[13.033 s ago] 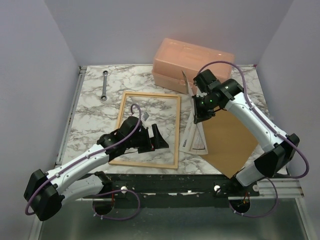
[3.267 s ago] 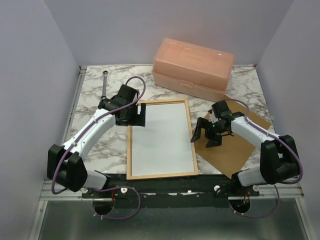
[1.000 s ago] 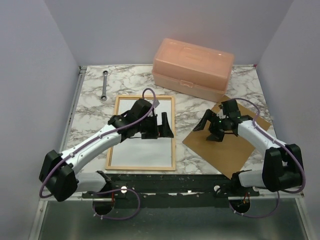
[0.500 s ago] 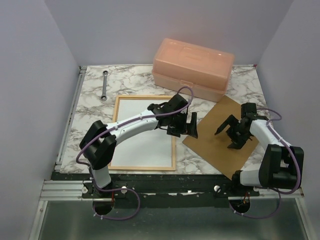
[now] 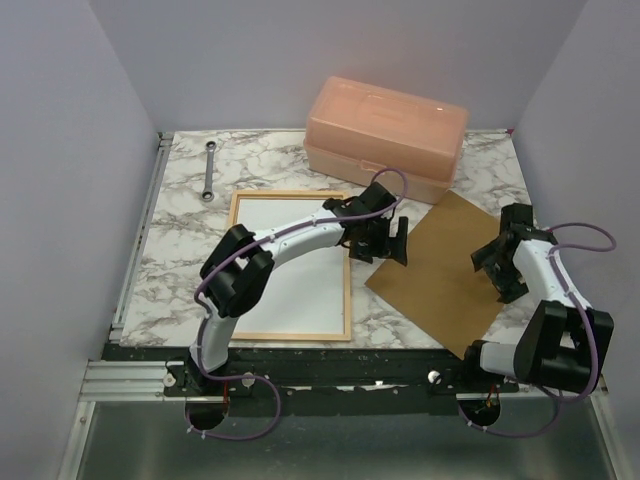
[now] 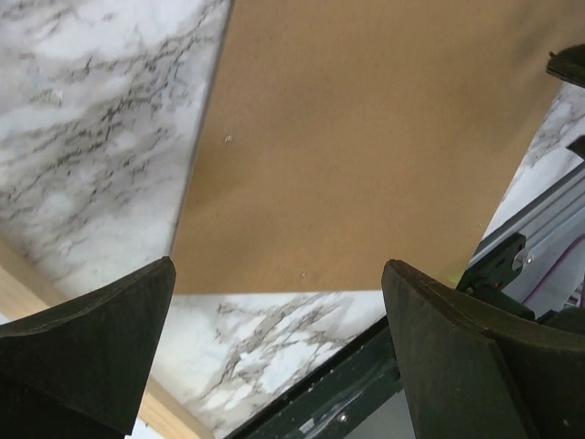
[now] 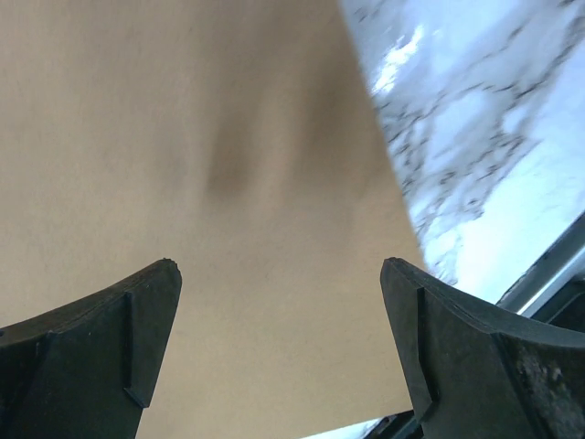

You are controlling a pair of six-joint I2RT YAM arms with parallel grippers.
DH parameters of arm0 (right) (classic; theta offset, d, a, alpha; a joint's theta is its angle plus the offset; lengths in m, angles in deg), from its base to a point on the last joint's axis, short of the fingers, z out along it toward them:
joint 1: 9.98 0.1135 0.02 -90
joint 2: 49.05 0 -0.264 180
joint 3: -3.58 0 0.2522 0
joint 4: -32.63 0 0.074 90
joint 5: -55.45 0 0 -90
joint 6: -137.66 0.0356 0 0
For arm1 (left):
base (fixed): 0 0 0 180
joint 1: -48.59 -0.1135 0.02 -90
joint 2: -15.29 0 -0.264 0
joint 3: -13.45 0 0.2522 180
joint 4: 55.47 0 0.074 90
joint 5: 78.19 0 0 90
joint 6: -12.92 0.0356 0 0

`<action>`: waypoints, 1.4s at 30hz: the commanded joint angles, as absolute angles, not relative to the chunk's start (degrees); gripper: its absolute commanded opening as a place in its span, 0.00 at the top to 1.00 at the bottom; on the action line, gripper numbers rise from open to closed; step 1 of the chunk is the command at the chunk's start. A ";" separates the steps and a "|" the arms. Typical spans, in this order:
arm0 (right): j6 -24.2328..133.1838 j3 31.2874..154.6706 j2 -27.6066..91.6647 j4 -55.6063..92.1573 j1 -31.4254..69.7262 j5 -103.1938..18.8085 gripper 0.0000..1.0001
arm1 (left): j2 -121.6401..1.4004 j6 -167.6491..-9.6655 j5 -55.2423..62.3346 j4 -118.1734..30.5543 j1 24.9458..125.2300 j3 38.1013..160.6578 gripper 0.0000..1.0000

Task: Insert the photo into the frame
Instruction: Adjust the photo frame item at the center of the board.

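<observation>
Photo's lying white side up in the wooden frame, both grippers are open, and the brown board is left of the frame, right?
No: the brown board lies right of the frame, not left, as the top external view shows. The photo does lie white side up in the frame, and the left gripper and right gripper are both open.

We can see only the plain white side of the photo (image 5: 290,285), the left arm (image 5: 300,232) covers part of the right rail of the frame (image 5: 347,300), and the 2 wrist views cut the brown panel (image 6: 366,137) off at their edges.
</observation>
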State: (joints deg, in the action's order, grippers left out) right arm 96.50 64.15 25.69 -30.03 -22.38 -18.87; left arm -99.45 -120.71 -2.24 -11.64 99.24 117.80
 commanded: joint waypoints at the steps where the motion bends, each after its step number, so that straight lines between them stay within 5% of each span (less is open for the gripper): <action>1: 101.47 64.79 22.47 -31.76 -25.29 -8.78 0.01 | -104.50 -119.51 -0.33 -10.94 99.39 123.40 0.01; 13: 91.87 60.00 26.33 -20.73 -40.52 -21.49 0.04 | -115.04 -121.43 0.26 -9.18 98.82 132.11 0.02; 42: 88.45 52.07 26.55 -11.48 -40.65 -42.24 0.08 | -111.32 -123.12 -19.27 -19.03 100.29 124.21 0.03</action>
State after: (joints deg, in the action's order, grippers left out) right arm 86.34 55.65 27.20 -13.36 -40.94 -30.91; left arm -113.37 -123.36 -11.61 -21.48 97.32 126.23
